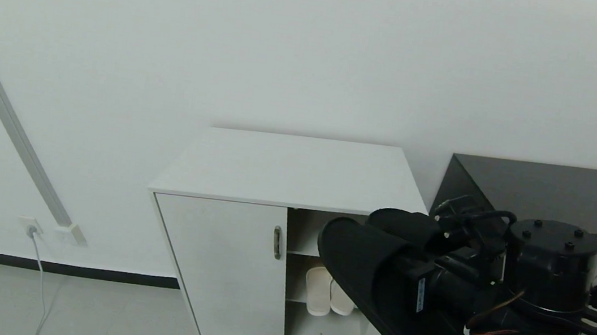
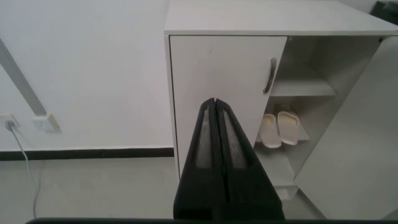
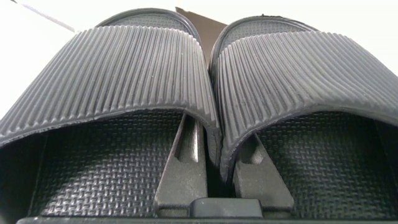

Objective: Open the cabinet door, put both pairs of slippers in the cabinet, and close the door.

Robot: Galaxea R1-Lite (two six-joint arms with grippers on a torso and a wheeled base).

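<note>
The right gripper [image 3: 214,149] is clamped on the black slippers [image 1: 362,255], one finger inside each, pinching their inner walls together (the left gripper [image 2: 215,109], fingers together and empty, faces the closed door). In the head view the pair's long axis runs 4 to 10 o'clock, toes foremost. The cabinet [image 1: 287,169] opening lies beyond at 9 o'clock, with the white slippers [image 1: 325,299] on its middle shelf.

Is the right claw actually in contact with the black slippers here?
Touching. In the right wrist view, the right claw has one finger inside each of the black slippers, clamping their adjoining sides.
</note>
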